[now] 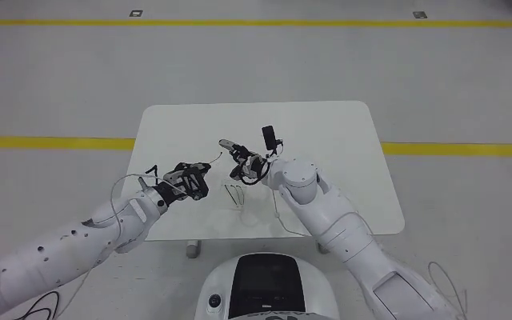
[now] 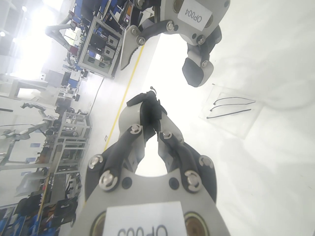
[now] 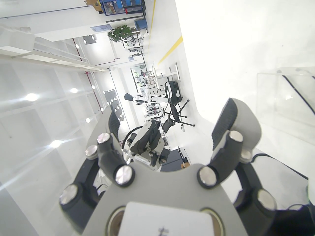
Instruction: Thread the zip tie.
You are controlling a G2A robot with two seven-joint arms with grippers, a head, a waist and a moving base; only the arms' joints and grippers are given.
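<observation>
The zip tie in play is up off the desk, pinched in the left gripper. That gripper's fingers are pressed together on it, and a thin dark length with a small knob pokes out past the fingertips. Facing it, close by but not touching, is the right gripper, with its fingers spread wide and nothing between them. In the top view the two grippers meet over the middle of the desk, the left one low and to the robot's left.

My reading is that the task is at an early stage. One tie has been picked up and is being offered to the other gripper. No closed loop is visible, and there is no sign of a tail passing through a head. The tail must be caught and fed into the head, so the threading itself looks not yet done.

Just beside the grippers, three spare ties lie loose and unlooped on a clear tray on the desk.

Part of the held tie is buried between the dark finger pads. I cannot tell which end sticks out or how the rest of the strap hangs. From above it shows as a thin, curved dark line. In the right wrist view the tray is cut off at the edge.
</observation>
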